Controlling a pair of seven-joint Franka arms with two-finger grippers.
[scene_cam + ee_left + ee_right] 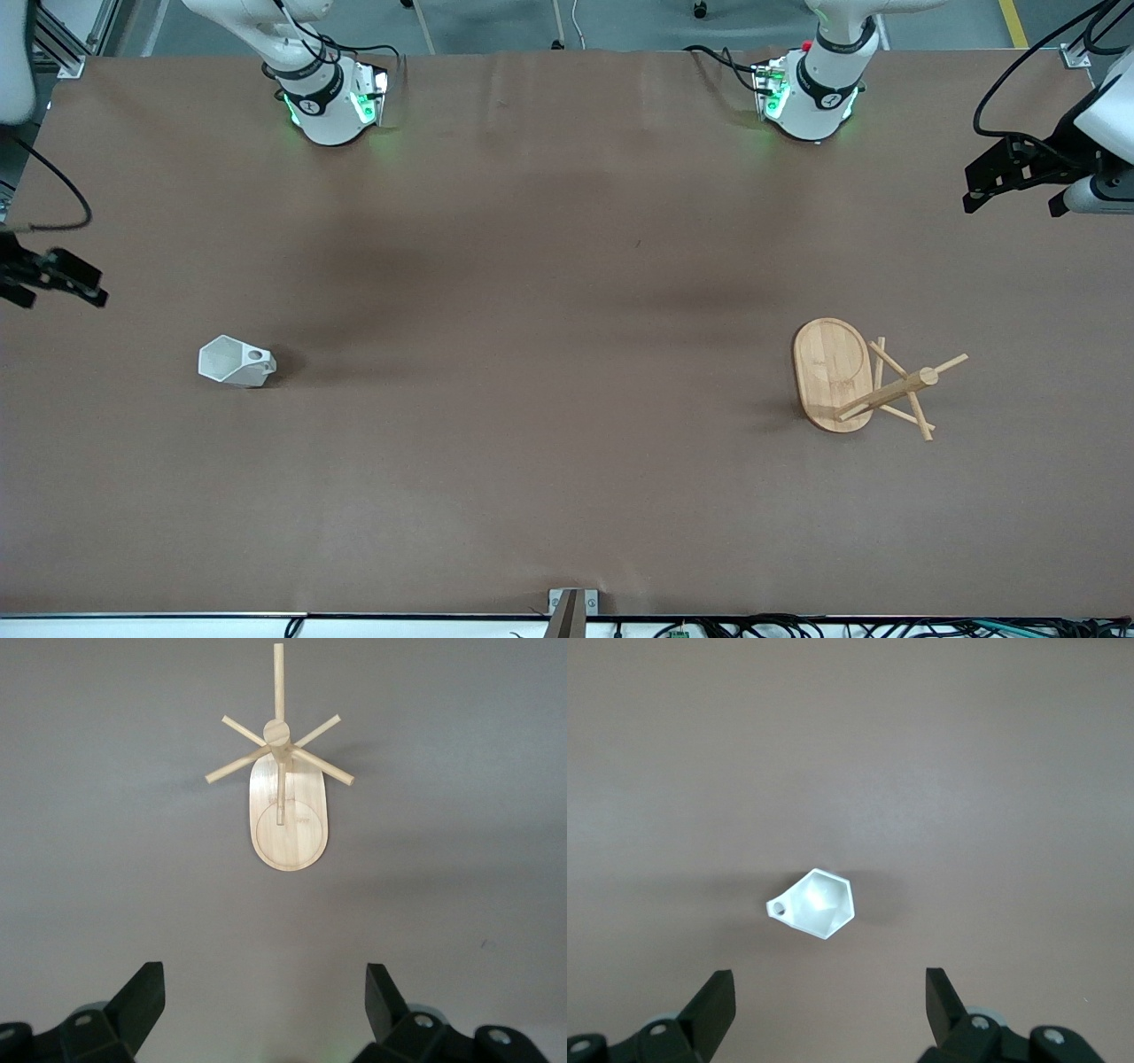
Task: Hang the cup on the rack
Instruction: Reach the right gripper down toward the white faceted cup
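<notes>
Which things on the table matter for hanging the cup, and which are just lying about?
For the job:
- cup, toward the right arm's end
- rack, toward the left arm's end
- left hand, open
- right hand, open

Just lying about:
- nothing else visible on the table

Bare table [549,354] lies all around the cup [235,361] and the rack [850,377], which stand well apart.

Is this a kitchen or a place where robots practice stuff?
Probably a robot lab, not a kitchen. Two white arms are bolted to a big table covered in brown paper, with cables along its edges. Only a white cup and a wooden rack sit on it, far apart, and both hands are open near the table's ends.
</notes>
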